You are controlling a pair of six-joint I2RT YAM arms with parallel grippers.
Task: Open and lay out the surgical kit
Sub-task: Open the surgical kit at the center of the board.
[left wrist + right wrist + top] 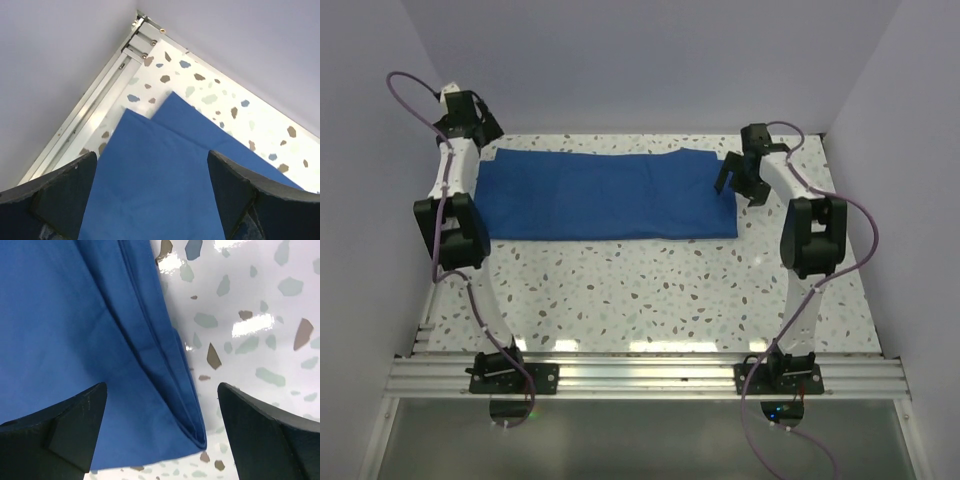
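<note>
The left arm (455,175) reaches over the cloth's (605,195) 9 o'clock end, jaws spread, holding nothing. The blue cloth lies flat in folded layers along the tabletop's (650,290) 12 o'clock side. At its 3 o'clock end the right arm (783,180) hovers, jaws likewise spread wide and empty.

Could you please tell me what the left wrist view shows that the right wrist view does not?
Only the left wrist view shows the metal rail and wall at the corner of the speckled table. Only the right wrist view shows glare patches. Both show blue cloth on the table beneath an open, empty gripper: left gripper, right gripper.
</note>
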